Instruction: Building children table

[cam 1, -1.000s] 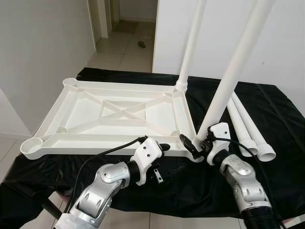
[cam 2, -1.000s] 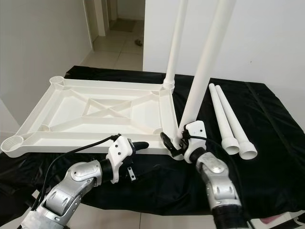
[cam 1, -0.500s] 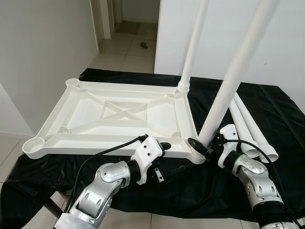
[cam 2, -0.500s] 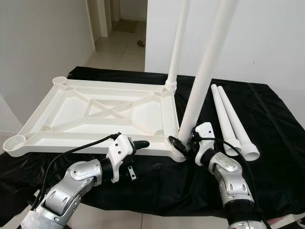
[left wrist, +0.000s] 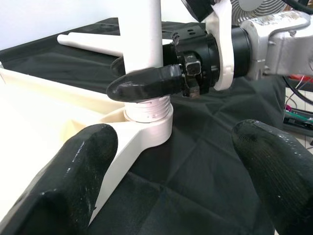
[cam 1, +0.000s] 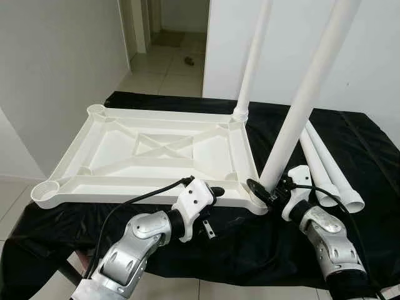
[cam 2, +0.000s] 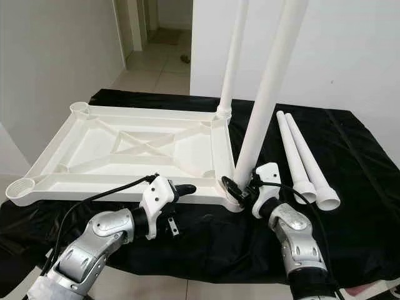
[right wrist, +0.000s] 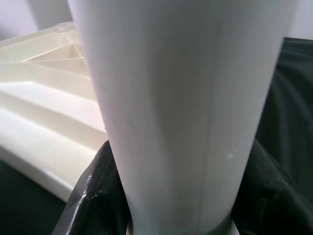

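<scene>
White walls (cam 1: 56, 56), tiled floor (cam 1: 156, 69)

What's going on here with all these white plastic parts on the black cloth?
A robot is assembling a small table. The white tabletop lies upside down on a black cloth. Two legs already stand in its right corner sockets. The right gripper is shut on the near leg just above its socket, where screw threads show. The left gripper is open at the tabletop's near edge, holding nothing. Two loose legs lie to the right.
</scene>
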